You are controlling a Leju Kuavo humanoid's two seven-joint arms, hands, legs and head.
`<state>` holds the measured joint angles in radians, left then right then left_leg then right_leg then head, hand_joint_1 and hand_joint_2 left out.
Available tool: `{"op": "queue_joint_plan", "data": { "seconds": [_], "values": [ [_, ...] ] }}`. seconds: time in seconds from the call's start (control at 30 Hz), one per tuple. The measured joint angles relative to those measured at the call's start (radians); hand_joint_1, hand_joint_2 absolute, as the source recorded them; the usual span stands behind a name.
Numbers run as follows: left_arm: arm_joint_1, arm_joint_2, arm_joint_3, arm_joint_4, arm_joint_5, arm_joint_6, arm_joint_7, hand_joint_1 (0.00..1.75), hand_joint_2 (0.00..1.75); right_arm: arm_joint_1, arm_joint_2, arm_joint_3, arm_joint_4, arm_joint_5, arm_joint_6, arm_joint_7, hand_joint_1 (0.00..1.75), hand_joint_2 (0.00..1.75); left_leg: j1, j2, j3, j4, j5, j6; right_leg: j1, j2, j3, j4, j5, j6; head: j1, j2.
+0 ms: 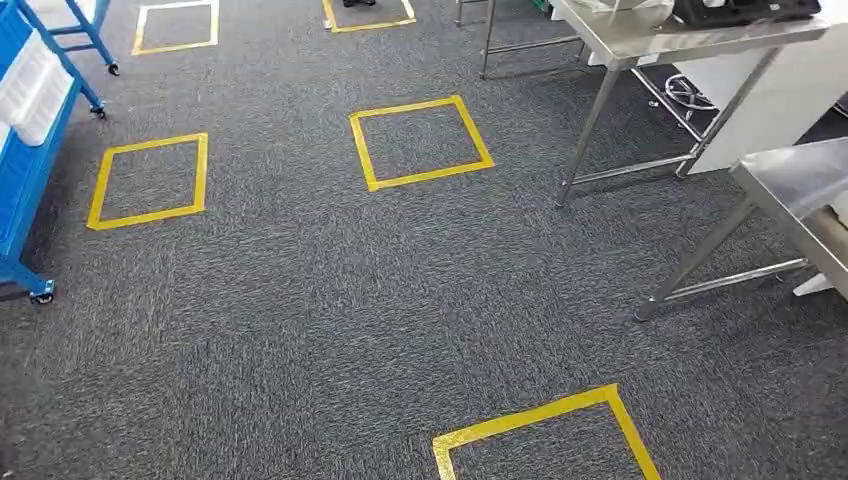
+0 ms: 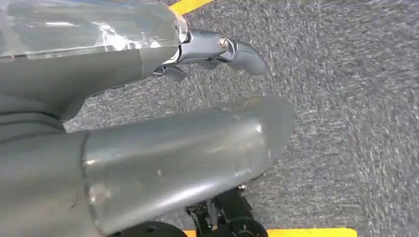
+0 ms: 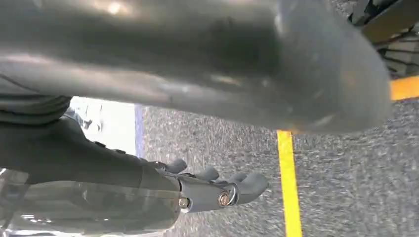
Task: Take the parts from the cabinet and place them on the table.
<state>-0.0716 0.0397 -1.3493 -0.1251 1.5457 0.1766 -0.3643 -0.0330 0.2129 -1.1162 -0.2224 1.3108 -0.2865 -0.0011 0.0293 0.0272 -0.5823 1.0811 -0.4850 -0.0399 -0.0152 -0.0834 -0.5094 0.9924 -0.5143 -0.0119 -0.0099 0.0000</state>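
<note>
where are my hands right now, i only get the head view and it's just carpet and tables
Observer: The left wrist view shows the left hand hanging over the grey carpet, with nothing between its thumb and fingers.
Operator: ok and the right one
Observer: The right hand holds nothing either. Its wrist view shows bare carpet in the gap between its thumb and fingers.
</note>
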Motion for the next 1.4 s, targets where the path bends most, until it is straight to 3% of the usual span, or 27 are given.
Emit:
{"op": "queue_joint_plan", "data": {
  "seconds": [0.03,0.07,0.1,0.13,0.17,0.23,0.27,0.3,0.37,0.4,0.43,0.57,0.6,0.63,0.67,0.77,0.83,0.87,0.9,0.93,0.97,1.0,1.1,1.17,1.27,1.33,1.4],
  "values": [
    [-0.002,0.0,0.0,0.0,0.002,0.008,-0.005,0.0,0.0,0.001,-0.003,0.0,0.0,0.007,0.014,0.019,0.0,0.0,-0.009,0.016,0.025,-0.057,0.002,0.023,0.011,-0.027,0.004,0.012,-0.013,0.022,0.007,0.0],
    [0.001,0.0,0.0,0.0,0.002,0.01,-0.005,0.0,0.0,-0.004,-0.003,0.0,0.0,0.008,0.019,0.026,0.0,0.0,-0.014,-0.001,0.019,-0.061,0.005,0.037,0.004,-0.04,0.008,0.008,-0.013,0.033,0.006,0.0],
    [0.002,0.0,0.0,0.001,0.002,0.012,-0.004,0.0,0.0,-0.004,-0.003,0.0,0.0,0.009,0.02,0.027,0.0,0.0,-0.008,-0.01,0.027,-0.069,0.011,0.046,-0.002,-0.024,0.009,0.017,-0.025,0.042,0.006,0.0],
    [0.0,0.0,0.0,0.001,0.002,0.014,-0.004,0.0,0.0,-0.002,-0.005,0.0,0.0,0.009,0.023,0.029,0.0,0.0,-0.009,-0.019,0.026,-0.071,0.015,0.052,-0.004,0.033,-0.007,0.055,-0.057,0.043,0.011,0.0],
    [-0.003,0.0,0.0,0.001,0.002,0.014,-0.003,0.0,0.0,0.001,-0.006,0.0,0.0,0.01,0.025,0.029,0.0,0.0,-0.01,-0.027,0.023,-0.072,0.017,0.056,-0.004,0.061,-0.041,0.126,-0.101,0.041,0.013,0.0],
    [-0.005,0.0,0.0,0.001,0.002,0.018,0.002,0.0,0.0,0.003,-0.006,0.0,0.0,0.011,0.029,0.024,0.0,0.0,-0.015,-0.049,0.018,-0.071,0.02,0.062,-0.003,0.078,-0.121,0.285,-0.166,0.04,0.014,0.0],
    [-0.005,0.0,0.0,0.001,0.003,0.018,0.003,0.0,0.0,0.004,-0.009,0.0,0.0,0.012,0.031,0.017,0.0,0.0,-0.018,-0.061,0.017,-0.071,0.02,0.063,-0.003,0.08,-0.144,0.324,-0.168,0.038,0.013,0.0],
    [-0.004,0.0,0.0,0.001,0.003,0.019,0.004,0.0,0.0,0.004,-0.011,0.0,0.0,0.013,0.034,0.009,0.0,0.0,-0.02,-0.075,0.017,-0.071,0.021,0.064,-0.001,0.08,-0.144,0.315,-0.145,0.033,0.013,0.0],
    [-0.003,0.0,0.0,0.001,0.003,0.026,0.011,0.0,0.0,0.004,-0.018,0.0,0.0,0.021,0.041,-0.006,0.0,0.0,-0.023,-0.104,0.021,-0.07,0.021,0.063,0.009,0.094,-0.083,0.174,-0.048,0.014,0.013,0.0],
    [-0.004,-0.001,0.0,0.001,0.003,0.029,0.013,0.0,0.0,0.004,-0.023,0.0,0.0,0.024,0.045,-0.012,0.0,0.0,-0.022,-0.118,0.024,-0.07,0.021,0.063,0.017,0.12,-0.04,0.08,0.0,0.003,0.013,0.0],
    [-0.006,-0.005,0.0,0.001,0.003,0.036,0.015,0.0,0.0,0.004,-0.029,0.001,0.0,0.024,0.05,-0.019,0.0,0.0,-0.021,-0.126,0.023,-0.07,0.023,0.06,0.022,0.17,-0.019,0.029,0.004,-0.01,0.014,0.0],
    [-0.004,-0.013,-0.005,0.001,0.002,0.066,0.005,0.0,0.0,-0.007,-0.039,0.001,0.0,0.022,0.055,-0.048,0.0,0.0,-0.016,-0.172,0.007,-0.08,0.035,0.034,0.026,0.138,-0.011,0.003,0.009,-0.022,0.015,0.0],
    [-0.003,-0.013,-0.005,0.002,0.002,0.07,0.001,0.0,0.0,-0.01,-0.039,0.002,0.0,0.022,0.056,-0.055,0.0,0.0,-0.02,-0.152,0.009,-0.069,0.031,0.038,0.008,0.123,0.0,-0.023,0.023,-0.024,0.011,0.0],
    [-0.002,-0.018,-0.006,0.002,0.002,0.075,-0.004,0.0,0.0,-0.007,-0.039,0.002,0.0,0.02,0.056,-0.065,0.0,0.0,-0.023,-0.091,-0.001,-0.047,0.012,0.034,0.012,0.11,0.008,-0.036,0.026,-0.023,0.011,0.0],
    [-0.005,-0.022,-0.006,0.002,0.002,0.075,-0.007,0.0,0.0,-0.006,-0.039,0.001,0.0,0.019,0.056,-0.071,0.0,0.0,-0.022,-0.059,-0.027,0.005,-0.029,0.029,0.013,0.094,0.01,-0.038,0.027,-0.029,0.005,0.0],
    [-0.007,-0.03,-0.006,0.002,0.002,0.074,-0.016,0.0,0.0,-0.004,-0.04,0.001,0.0,0.019,0.065,-0.081,0.0,0.0,-0.007,-0.039,-0.126,0.216,-0.125,0.007,0.014,0.045,0.005,-0.034,0.022,-0.026,0.005,0.0],
    [-0.002,-0.031,-0.006,0.002,0.002,0.074,-0.018,0.0,0.0,-0.006,-0.039,0.001,0.0,0.019,0.068,-0.081,0.0,0.0,0.002,-0.032,-0.105,0.183,-0.087,-0.006,0.01,0.023,0.006,-0.027,0.016,-0.018,0.005,0.0],
    [-0.001,-0.031,-0.006,0.003,0.002,0.074,-0.019,0.0,0.0,-0.007,-0.039,0.001,0.0,0.019,0.07,-0.081,0.0,0.0,0.008,-0.023,-0.056,0.093,-0.04,-0.012,0.005,0.009,0.007,-0.019,0.008,-0.01,0.004,0.0],
    [-0.002,-0.031,-0.006,0.003,0.002,0.074,-0.019,0.0,0.0,-0.007,-0.039,0.001,0.0,0.019,0.07,-0.081,0.0,0.0,0.013,-0.001,-0.003,-0.002,0.0,-0.019,0.0,-0.003,0.009,-0.008,-0.001,0.0,0.004,0.0],
    [-0.004,-0.034,-0.006,0.003,0.002,0.074,-0.02,0.0,0.0,-0.007,-0.04,0.001,0.0,0.019,0.07,-0.081,0.0,0.0,0.015,0.04,0.018,-0.057,0.002,-0.023,0.0,-0.013,0.007,0.006,-0.01,0.01,0.003,0.0],
    [-0.004,-0.039,-0.006,0.003,0.002,0.073,-0.023,0.0,0.0,-0.007,-0.045,0.001,-0.001,0.018,0.07,-0.079,0.0,0.0,0.009,0.042,0.016,-0.048,0.007,-0.015,0.01,-0.019,0.004,0.017,-0.021,0.021,0.0,0.0],
    [-0.002,-0.039,-0.006,0.003,0.002,0.073,-0.022,0.0,0.0,-0.008,-0.045,0.001,-0.001,0.014,0.071,-0.076,0.0,0.0,0.007,0.025,0.013,-0.039,0.003,0.007,0.009,-0.022,0.008,0.02,-0.022,0.025,0.01,0.0],
    [0.0,-0.04,-0.011,0.005,0.0,0.074,-0.018,0.0,0.0,-0.02,-0.045,0.001,0.0,0.005,0.079,-0.064,0.0,0.0,0.001,-0.001,0.007,-0.04,0.006,0.029,-0.001,-0.043,0.013,0.018,-0.026,0.038,0.013,0.0],
    [0.0,-0.042,-0.018,0.006,0.0,0.074,-0.016,0.0,0.0,-0.018,-0.044,0.001,0.0,0.004,0.079,-0.063,0.0,0.0,0.0,-0.017,0.006,-0.044,0.01,0.041,-0.008,0.048,-0.01,0.075,-0.079,0.041,0.018,0.0],
    [-0.004,-0.042,-0.021,0.008,0.0,0.074,-0.016,0.0,0.0,-0.012,-0.043,0.001,0.001,0.003,0.079,-0.063,0.0,0.0,-0.013,-0.053,-0.002,-0.044,0.015,0.052,-0.002,0.076,-0.133,0.313,-0.178,0.03,0.021,0.0],
    [-0.001,-0.042,-0.023,0.008,-0.001,0.074,-0.015,0.0,0.0,-0.011,-0.043,0.001,0.001,0.003,0.079,-0.063,0.0,0.0,-0.022,-0.082,-0.001,-0.044,0.016,0.057,0.011,0.082,-0.148,0.314,-0.136,0.01,0.02,0.0],
    [-0.001,-0.046,-0.024,0.008,-0.009,0.074,-0.016,0.0,0.0,-0.01,-0.044,0.001,0.001,0.001,0.08,-0.062,0.0,0.0,-0.024,-0.111,0.001,-0.044,0.017,0.058,0.031,0.104,-0.084,0.159,-0.034,-0.014,0.02,0.0]
  ]
}}
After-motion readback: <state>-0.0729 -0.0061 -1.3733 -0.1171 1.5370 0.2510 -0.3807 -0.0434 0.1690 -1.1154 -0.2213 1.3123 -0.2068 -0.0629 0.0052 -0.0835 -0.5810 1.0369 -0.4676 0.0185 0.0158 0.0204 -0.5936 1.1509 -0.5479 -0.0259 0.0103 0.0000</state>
